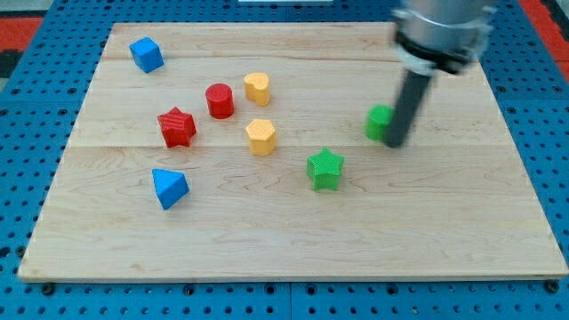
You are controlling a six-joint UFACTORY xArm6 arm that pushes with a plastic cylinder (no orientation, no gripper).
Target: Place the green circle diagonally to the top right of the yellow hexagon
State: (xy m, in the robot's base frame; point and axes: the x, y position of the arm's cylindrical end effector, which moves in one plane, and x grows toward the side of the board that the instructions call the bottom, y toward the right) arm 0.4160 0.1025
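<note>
The green circle [379,122] sits at the view's right of centre, partly hidden by my rod. My tip [394,142] touches its right side. The yellow hexagon [260,136] lies near the board's middle, well to the left of the green circle and slightly lower. The green circle stands to the hexagon's right and a little above it.
A yellow heart [257,87] and red cylinder [220,100] lie above the hexagon. A red star [177,126] is to its left, a green star [324,169] to its lower right. A blue cube [146,54] sits top left, a blue triangle [169,188] lower left.
</note>
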